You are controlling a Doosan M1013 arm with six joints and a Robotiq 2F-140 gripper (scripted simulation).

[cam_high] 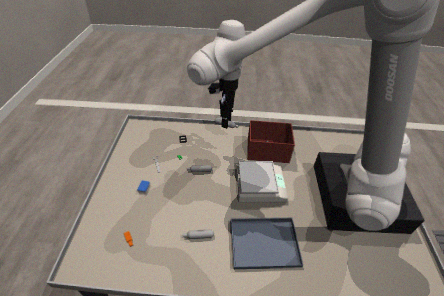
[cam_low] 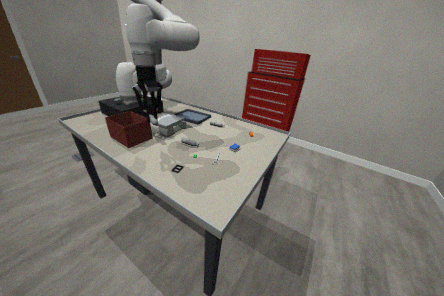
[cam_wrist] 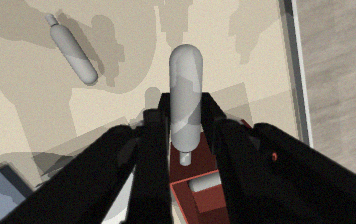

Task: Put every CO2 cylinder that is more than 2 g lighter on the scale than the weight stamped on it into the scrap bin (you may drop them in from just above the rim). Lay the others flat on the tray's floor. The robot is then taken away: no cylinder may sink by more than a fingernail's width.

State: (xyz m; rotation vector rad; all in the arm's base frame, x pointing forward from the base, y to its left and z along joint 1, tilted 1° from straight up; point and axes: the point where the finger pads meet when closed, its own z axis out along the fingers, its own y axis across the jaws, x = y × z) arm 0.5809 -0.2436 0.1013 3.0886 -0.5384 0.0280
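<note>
My gripper (cam_high: 228, 121) is shut on a grey CO2 cylinder (cam_wrist: 185, 100) and holds it level above the table, just left of the red scrap bin (cam_high: 270, 140). In the wrist view the bin's corner (cam_wrist: 200, 192) lies under the cylinder's neck, and another cylinder (cam_wrist: 206, 182) lies inside the bin. A second cylinder (cam_high: 200, 169) lies on the table left of the scale (cam_high: 260, 181); it also shows in the wrist view (cam_wrist: 72, 49). A third cylinder (cam_high: 199, 234) lies left of the dark tray (cam_high: 265, 243).
Small items lie on the left half of the table: a blue block (cam_high: 143, 186), an orange piece (cam_high: 128, 238), a green bit (cam_high: 179, 157), a black buckle (cam_high: 183, 139). The arm's base (cam_high: 368, 192) stands at the right. A red tool cabinet (cam_low: 275, 90) stands beyond the table.
</note>
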